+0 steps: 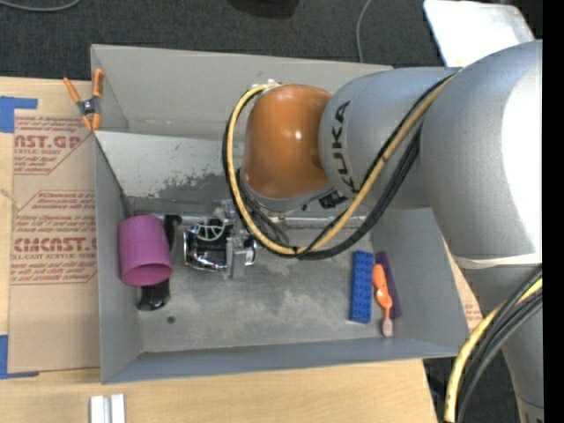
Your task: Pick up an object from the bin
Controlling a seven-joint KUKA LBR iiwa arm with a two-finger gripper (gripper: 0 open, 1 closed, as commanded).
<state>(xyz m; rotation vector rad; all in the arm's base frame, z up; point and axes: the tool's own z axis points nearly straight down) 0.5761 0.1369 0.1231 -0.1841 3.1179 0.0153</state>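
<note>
Left of centre in the frame: my pincer (214,247) hangs low over the floor of the bin (159,86), just beside a purple cup. I cannot tell how far open it stands, nor whether it has hold of anything.
Task's thing: no object is named; the purple cup (144,250), lying on its side along the left wall, is nearest to me and, I judge, the likely pick.
Neighbours: a small black piece (152,300) sits just below the cup. A long blue brick (361,287) and an orange-handled tool (381,293) lie side by side at lower right, well apart from me.
Risk, rolling: the cup is round and on its side, so a touch from one flank may send it rolling against the wall instead of into my grasp.
Risk, crowding: the left wall is close, so a closing move there may scrape metal or pinch the black piece along with the cup.
Risk, slip: a smooth curved wall may slide out as I lift.
Writing: "KUKA" in black letters on my arm (339,152), next to the orange cover (282,139).
</note>
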